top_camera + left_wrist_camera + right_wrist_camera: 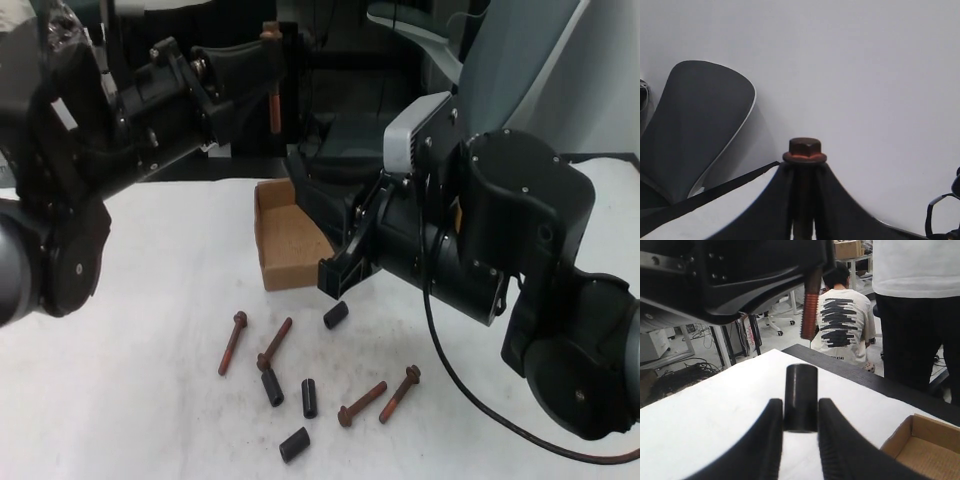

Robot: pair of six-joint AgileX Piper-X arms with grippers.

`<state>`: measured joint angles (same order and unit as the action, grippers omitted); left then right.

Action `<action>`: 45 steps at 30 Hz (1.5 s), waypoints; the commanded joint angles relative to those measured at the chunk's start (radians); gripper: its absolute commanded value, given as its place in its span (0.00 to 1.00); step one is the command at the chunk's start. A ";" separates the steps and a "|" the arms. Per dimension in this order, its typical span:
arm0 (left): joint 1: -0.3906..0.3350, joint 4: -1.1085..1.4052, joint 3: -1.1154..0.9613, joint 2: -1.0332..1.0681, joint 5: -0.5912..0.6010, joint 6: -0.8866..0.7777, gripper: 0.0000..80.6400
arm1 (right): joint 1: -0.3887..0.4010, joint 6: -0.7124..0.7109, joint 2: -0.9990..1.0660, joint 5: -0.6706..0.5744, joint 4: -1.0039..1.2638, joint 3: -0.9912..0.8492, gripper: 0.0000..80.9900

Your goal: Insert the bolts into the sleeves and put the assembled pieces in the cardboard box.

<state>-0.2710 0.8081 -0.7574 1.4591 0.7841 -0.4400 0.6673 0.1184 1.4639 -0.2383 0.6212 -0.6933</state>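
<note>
My left gripper (pixel 262 62) is raised at the back of the bench, shut on a rusty bolt (pixel 273 108) that hangs threads down. In the left wrist view the bolt's hex head (pixel 804 150) sticks out between the fingertips of my left gripper (pixel 804 169). My right gripper (pixel 801 415) is shut on an upright black sleeve (pixel 801 397). The bolt's threaded tip (pixel 811 307) hangs just above and slightly behind the sleeve, apart from it. In the high view my right gripper (pixel 298 178) points up toward the bolt, over the open cardboard box (pixel 285 262).
Loose on the white bench lie several bolts (pixel 232 342) (pixel 274 343) (pixel 362 403) (pixel 399 393) and several black sleeves (pixel 335 316) (pixel 272 387) (pixel 309 397) (pixel 294 444). The right arm's body (pixel 500 250) looms over the bench's right side. The box corner (pixel 920 445) lies below the right gripper.
</note>
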 commanded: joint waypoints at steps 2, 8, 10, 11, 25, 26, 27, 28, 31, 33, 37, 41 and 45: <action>-0.016 0.012 -0.010 -0.001 -0.005 0.002 0.00 | -0.001 0.003 -0.004 -0.004 0.034 -0.011 0.01; -0.016 0.012 -0.010 -0.001 -0.005 0.002 0.00 | -0.003 0.003 -0.004 -0.001 0.048 -0.011 0.01; -0.016 0.012 -0.010 -0.001 -0.005 0.002 0.00 | -0.003 0.003 -0.004 -0.001 0.048 -0.011 0.01; -0.015 0.012 -0.010 -0.001 -0.005 0.010 0.00 | -0.003 0.003 -0.004 -0.001 0.048 -0.011 0.01; -0.013 -0.045 -0.010 -0.001 0.008 0.035 0.00 | -0.003 0.001 -0.004 -0.001 0.058 -0.027 0.01; -0.013 -0.052 -0.010 -0.001 0.014 0.040 0.00 | -0.003 0.001 -0.004 -0.001 0.058 -0.030 0.01; -0.013 -0.053 -0.010 -0.001 0.015 0.040 0.00 | -0.003 0.001 -0.004 -0.001 0.055 -0.032 0.01; -0.013 -0.053 -0.010 -0.001 0.016 0.040 0.00 | -0.003 -0.001 -0.004 -0.001 0.055 -0.032 0.01; -0.013 -0.048 -0.010 -0.001 0.017 0.040 0.00 | -0.003 -0.008 -0.004 -0.001 0.055 -0.032 0.01; -0.013 -0.048 -0.010 -0.001 0.017 0.040 0.00 | -0.004 -0.008 -0.004 -0.001 0.049 -0.032 0.01; -0.013 -0.027 -0.010 -0.001 0.017 0.018 0.00 | -0.005 -0.008 -0.004 -0.001 0.039 -0.032 0.01; -0.013 0.055 -0.010 -0.001 0.012 -0.052 0.00 | -0.005 -0.033 -0.004 0.004 -0.006 -0.032 0.01; -0.016 0.108 -0.010 -0.001 0.013 -0.112 0.00 | -0.005 -0.035 -0.004 0.023 -0.010 -0.032 0.01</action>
<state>-0.2821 0.8628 -0.7574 1.4591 0.7910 -0.5089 0.6673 0.0911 1.4639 -0.2290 0.6078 -0.7152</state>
